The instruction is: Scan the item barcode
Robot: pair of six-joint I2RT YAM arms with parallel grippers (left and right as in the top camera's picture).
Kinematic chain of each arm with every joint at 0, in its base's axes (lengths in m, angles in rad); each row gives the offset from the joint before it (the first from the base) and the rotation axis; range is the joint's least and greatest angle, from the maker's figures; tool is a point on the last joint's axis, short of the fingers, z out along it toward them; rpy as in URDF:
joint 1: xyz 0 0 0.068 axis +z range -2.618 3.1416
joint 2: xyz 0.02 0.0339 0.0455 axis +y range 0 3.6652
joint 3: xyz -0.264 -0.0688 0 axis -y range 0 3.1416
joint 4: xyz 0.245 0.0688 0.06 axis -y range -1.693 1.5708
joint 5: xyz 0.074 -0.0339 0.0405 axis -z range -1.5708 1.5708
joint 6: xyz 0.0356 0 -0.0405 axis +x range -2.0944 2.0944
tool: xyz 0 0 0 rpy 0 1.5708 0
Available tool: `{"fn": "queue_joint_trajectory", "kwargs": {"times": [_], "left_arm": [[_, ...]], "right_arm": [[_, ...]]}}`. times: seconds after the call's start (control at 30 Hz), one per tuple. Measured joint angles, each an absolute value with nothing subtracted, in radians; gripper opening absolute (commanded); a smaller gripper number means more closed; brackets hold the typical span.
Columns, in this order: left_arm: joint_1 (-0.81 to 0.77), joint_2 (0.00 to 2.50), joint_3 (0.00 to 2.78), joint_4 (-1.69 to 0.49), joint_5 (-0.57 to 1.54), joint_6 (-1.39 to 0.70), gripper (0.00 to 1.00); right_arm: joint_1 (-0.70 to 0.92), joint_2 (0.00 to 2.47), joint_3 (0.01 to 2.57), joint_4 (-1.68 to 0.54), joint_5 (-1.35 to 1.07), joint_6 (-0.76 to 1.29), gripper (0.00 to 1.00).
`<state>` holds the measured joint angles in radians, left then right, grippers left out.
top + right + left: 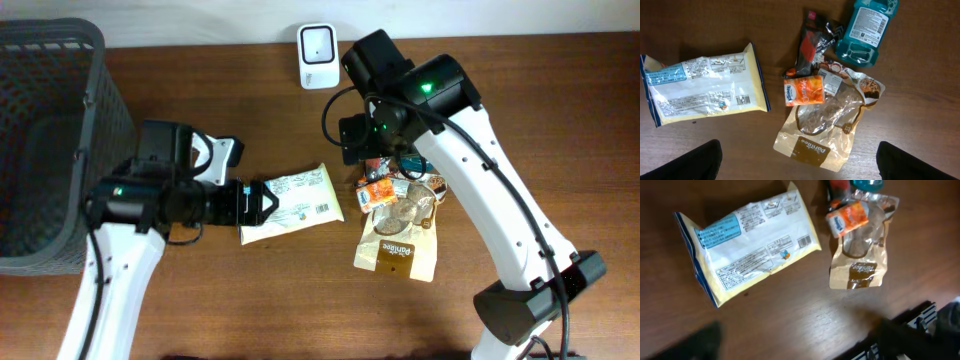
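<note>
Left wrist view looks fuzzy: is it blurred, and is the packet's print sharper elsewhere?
Left wrist view: yes, soft all over, print on the yellow packet smeared. Right wrist view: sharper, its print lines distinct, the fingers in the bottom corners are dark with clear edges. Overhead view: crisp, but print too small.

Overhead, the right arm (470,150) hides most of the teal bottle (867,30). The basket (40,150) is cut off at nine o'clock. Print on the yellow packet (290,205) is too small to read.

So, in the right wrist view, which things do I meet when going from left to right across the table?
yellow and white food packet → small orange sachet → teal mouthwash bottle. The black and red packet and the brown bag overlap these sideways, so they are left out.
</note>
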<state>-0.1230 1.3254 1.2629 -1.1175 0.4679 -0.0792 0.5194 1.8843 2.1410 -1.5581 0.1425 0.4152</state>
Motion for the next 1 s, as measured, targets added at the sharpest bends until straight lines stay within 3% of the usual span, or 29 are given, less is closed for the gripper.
{"fn": "queue_joint_trajectory", "kwargs": {"times": [0.03,0.1,0.2,1.0], "left_arm": [[-0.123,1.341,1.263,-1.114,0.467,-0.083,0.21],[-0.123,1.368,1.264,-1.11,0.456,-0.084,0.02],[-0.123,1.399,1.265,-1.109,0.416,-0.103,0.0],[-0.123,1.843,1.27,-0.918,0.26,-0.267,0.0]], "right_arm": [[0.519,1.886,2.141,-1.558,0.143,0.415,0.56],[0.519,1.897,2.141,-1.558,0.144,0.419,0.25],[0.519,1.946,2.141,-1.552,0.142,0.417,0.04],[0.519,2.334,2.141,-1.372,-0.405,0.25,0.04]]}}
